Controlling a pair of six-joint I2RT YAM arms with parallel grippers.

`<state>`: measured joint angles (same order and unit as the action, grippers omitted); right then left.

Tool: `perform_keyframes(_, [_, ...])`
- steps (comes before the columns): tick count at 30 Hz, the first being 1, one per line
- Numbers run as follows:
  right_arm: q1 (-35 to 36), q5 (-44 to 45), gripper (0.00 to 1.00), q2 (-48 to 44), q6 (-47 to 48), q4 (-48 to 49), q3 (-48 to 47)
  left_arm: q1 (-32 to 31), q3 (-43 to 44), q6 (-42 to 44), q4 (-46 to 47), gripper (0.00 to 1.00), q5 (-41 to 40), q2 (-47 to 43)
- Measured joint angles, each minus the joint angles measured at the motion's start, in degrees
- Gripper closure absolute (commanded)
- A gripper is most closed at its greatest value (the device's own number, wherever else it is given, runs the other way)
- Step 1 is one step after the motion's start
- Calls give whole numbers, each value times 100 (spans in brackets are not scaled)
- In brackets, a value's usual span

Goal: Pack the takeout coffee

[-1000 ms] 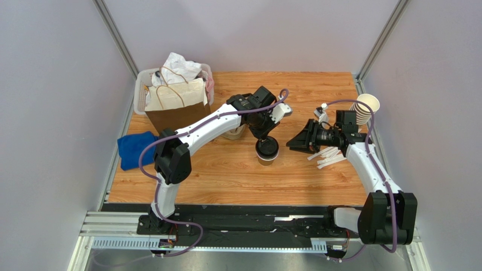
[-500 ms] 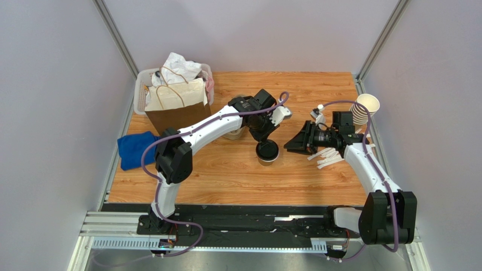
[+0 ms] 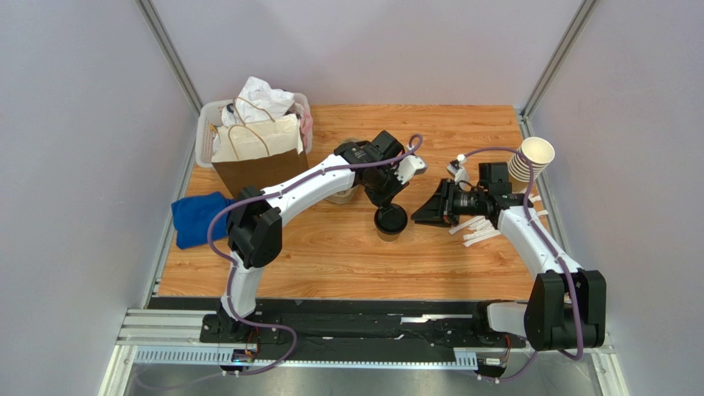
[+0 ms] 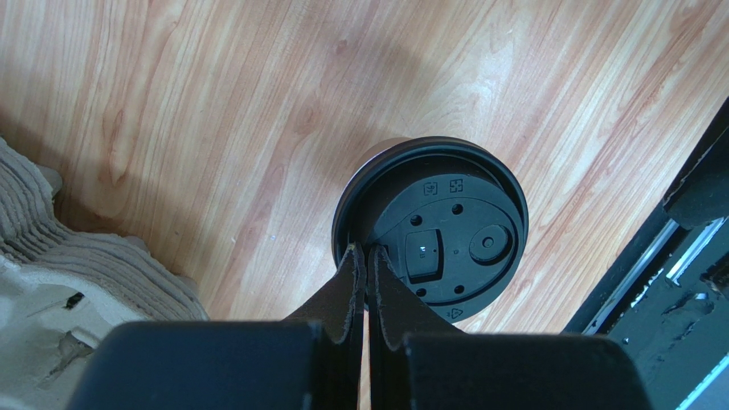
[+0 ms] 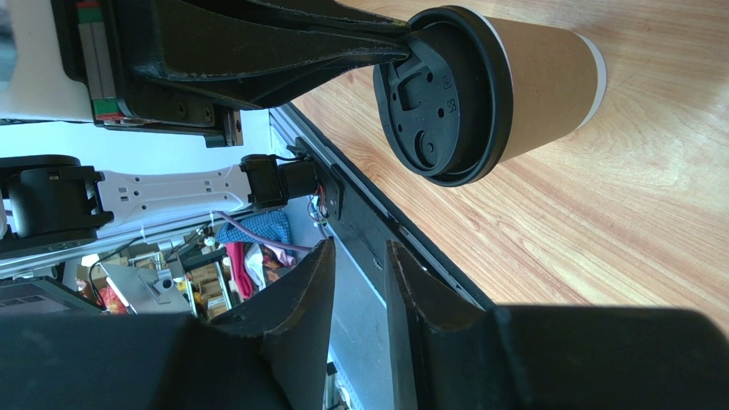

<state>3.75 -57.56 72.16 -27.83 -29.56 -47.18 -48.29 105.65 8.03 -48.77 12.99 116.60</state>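
The takeout coffee (image 3: 390, 220) stood upright on the wooden table (image 3: 463, 256), well to the right of the brown paper bag (image 3: 258, 161). The left gripper (image 4: 367, 256) was squeezed tight, its tips touching the black lid (image 4: 445, 231). Farther right of the bag, the right gripper (image 5: 359, 249) had a gap and held nothing.

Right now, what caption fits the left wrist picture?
Shut left tool touching the round black plastic lid of a tan paper cup.
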Motion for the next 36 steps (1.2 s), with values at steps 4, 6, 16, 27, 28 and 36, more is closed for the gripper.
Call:
perform_keyframes(4, [103,0,75,101,2,22,-2,0,-2,0,0,100,2,0])
perform_keyframes(6, [168,2,76,208,4,28,-11,0,-2,-2,2,100,4,2])
perform_keyframes(16, [741,68,80,883,-225,415,-186,0,-2,-2,24,100,42,11])
perform_keyframes(27, [787,83,83,1770,-601,1021,-400,0,-26,-15,83,100,90,13])
perform_keyframes(28, [785,68,83,1849,-614,1038,-400,0,-28,-17,90,100,92,13])
perform_keyframes(36, [780,-385,89,2389,-726,1104,-605,155,-256,-149,264,67,225,-107])
